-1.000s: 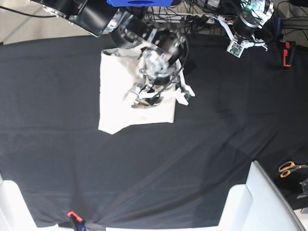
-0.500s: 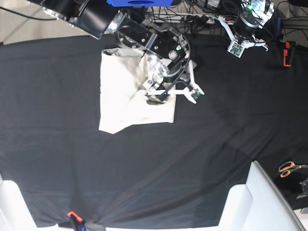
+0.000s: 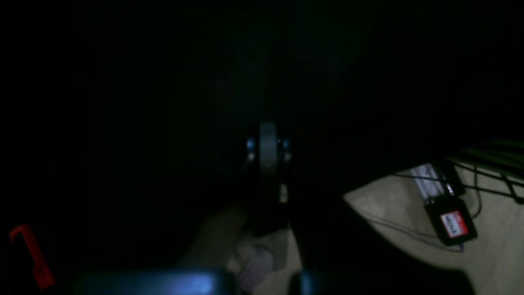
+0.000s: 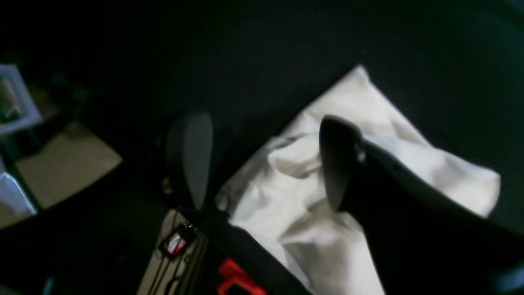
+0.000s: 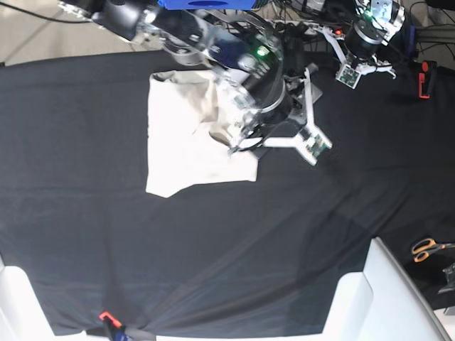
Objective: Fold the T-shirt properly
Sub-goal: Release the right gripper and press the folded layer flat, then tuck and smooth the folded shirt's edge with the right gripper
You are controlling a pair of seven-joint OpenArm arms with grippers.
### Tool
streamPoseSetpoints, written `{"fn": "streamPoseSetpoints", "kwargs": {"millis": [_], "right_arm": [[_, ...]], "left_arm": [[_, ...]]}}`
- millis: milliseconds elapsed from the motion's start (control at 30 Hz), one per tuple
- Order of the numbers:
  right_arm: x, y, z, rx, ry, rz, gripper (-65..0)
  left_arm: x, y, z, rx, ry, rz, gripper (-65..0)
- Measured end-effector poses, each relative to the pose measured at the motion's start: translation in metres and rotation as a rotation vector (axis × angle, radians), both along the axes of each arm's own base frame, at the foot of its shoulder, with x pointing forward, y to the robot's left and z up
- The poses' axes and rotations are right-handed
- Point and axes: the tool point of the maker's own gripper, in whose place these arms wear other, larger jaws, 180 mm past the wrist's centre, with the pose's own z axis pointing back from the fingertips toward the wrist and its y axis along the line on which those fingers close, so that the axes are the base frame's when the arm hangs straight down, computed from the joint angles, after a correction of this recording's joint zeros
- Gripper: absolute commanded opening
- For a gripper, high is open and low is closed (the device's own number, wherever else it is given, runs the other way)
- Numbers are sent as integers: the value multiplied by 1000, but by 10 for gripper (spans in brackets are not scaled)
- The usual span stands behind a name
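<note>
**Right hand clear of the folded tee: check the fold, tidy the loose edge**

T-shirt (image 5: pixel 188 138) lies on the black cloth (image 5: pixel 213 249) covering the surface, toward the far-left part in base view, already down to a rough rectangle. Right hand (image 5: pixel 245 138) sits over its right edge w/ fingers spread wide and nothing between them; wrist view shows the two dark fingers (image 4: pixel 339 164) apart, pale fabric visible through the gap, not pinched. Left hand (image 5: pixel 359 60) is parked at the far edge, well apart from the shirt, clamped shut on nothing.

How to do this step well, as I judge it:
- Fold looks mostly done; the near-left corner sticks out lower than the rest and the right side is rumpled under the hand.
- If regrasping, take the edge thru all layers; a top-layer-only pinch would peel the fold open.
- Move low and slow; soft cotton drags and bunches on cloth.
- Lift straight up when leaving so a finger doesn't snag a crease.

Materials/shapes: tee is cream, matte, soft, w/ shallow wrinkles and a puffed ridge near the fingers. Cloth is matte black, slightly creased, so shirt edges read clearly. Fingers are smooth dark plastic, rounded tips. Left wrist view is too dark to add much.
</note>
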Motion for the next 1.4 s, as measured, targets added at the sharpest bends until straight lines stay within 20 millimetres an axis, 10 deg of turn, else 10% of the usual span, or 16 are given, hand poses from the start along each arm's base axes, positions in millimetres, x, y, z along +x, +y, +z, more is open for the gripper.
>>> {"fn": "streamPoseSetpoints", "kwargs": {"millis": [200, 300, 667, 1133, 1400], "right_arm": [[29, -72, 2, -26, 9, -199, -650], [19, -101, -21, -50, 82, -292, -624], [-2, -114, -75, -97, 120, -287, -645], [10, -164, -86, -150, 112, -397, -645], [12, -159, -105, -153, 127, -405, -645]], "left_arm": [[2, 3, 1, 4, -4, 4, -650], [2, 3, 1, 4, -5, 6, -650], [1, 1, 1, 1, -3, 1, -650], [-1, 8, 1, 16, 3, -3, -650], [0, 5, 1, 11, 3, -10, -650]]}}
